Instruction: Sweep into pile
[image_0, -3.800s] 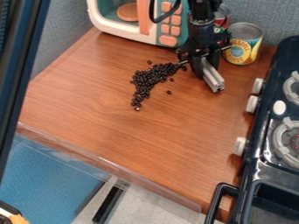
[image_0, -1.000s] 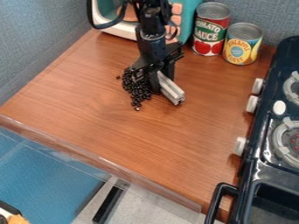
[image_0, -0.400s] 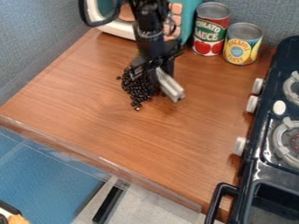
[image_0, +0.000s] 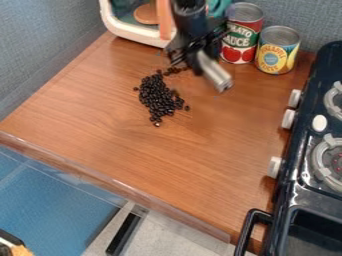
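Note:
The black gripper (image_0: 195, 59) hangs over the back of the wooden counter, in front of the toy microwave and right of the beans' upper end. It is shut on a silver metal bar (image_0: 216, 75), whose end points toward the lower right. Dark beans (image_0: 159, 98) lie in a dense elongated heap left of and below the gripper. A short trail of beans (image_0: 175, 70) runs from the heap's top toward the gripper. One bean lies at the heap's right side, another off its left side.
The toy microwave (image_0: 127, 31) stands behind the gripper. A red can (image_0: 239, 44) and a yellow can (image_0: 275, 55) stand at the back right. A dark toy stove (image_0: 294, 185) with white knobs lines the right side. The counter's front edge (image_0: 127, 187) has a clear strip.
The gripper and bar have moved right and toward the back, off the heap. Compared with the first frame, the beans form a more compact heap, shifted left, and the gripper is farther left.

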